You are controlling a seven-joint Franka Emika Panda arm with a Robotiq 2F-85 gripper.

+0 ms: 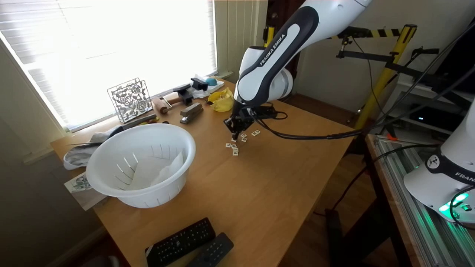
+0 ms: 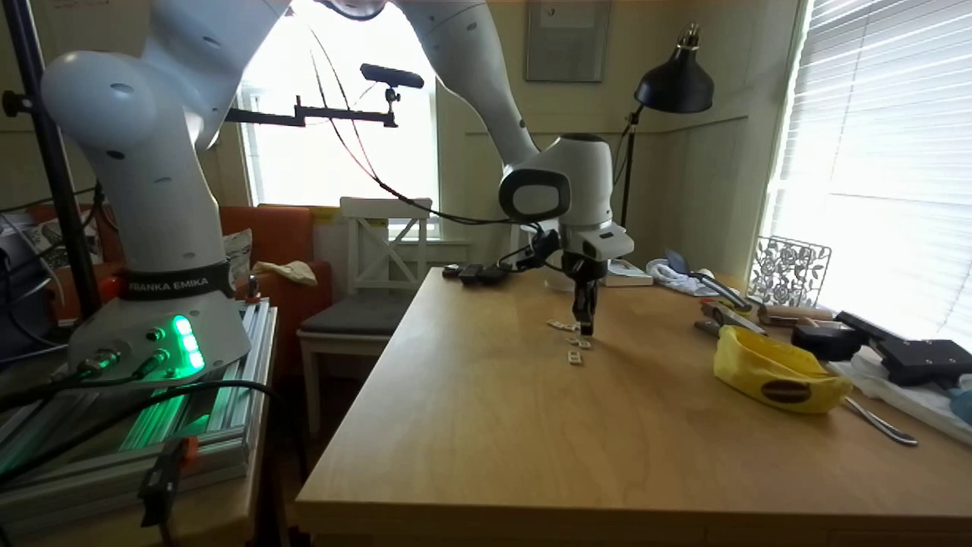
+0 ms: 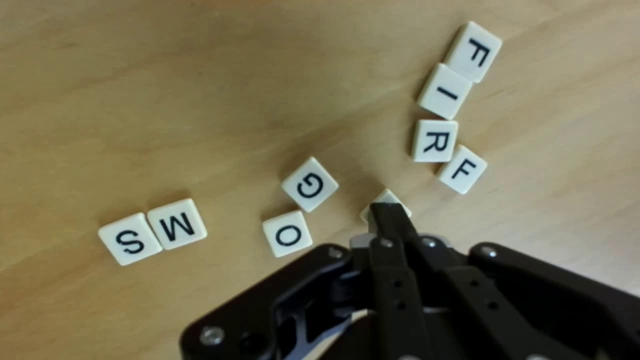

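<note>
My gripper points down with its black fingers together, shut with nothing visible between them. Its tips are over a white letter tile, whose letter they hide; I cannot tell whether they touch it. The gripper also shows low over the table in both exterior views. Left of it in the wrist view lie the G tile, the O tile, and the touching M tile and S tile. Up and right lie the R tile, I tile and two F tiles.
On the wooden table stand a white slotted bowl with paper inside and two black remotes. A stapler, a yellow banana-like container and a metal rack are along the window side.
</note>
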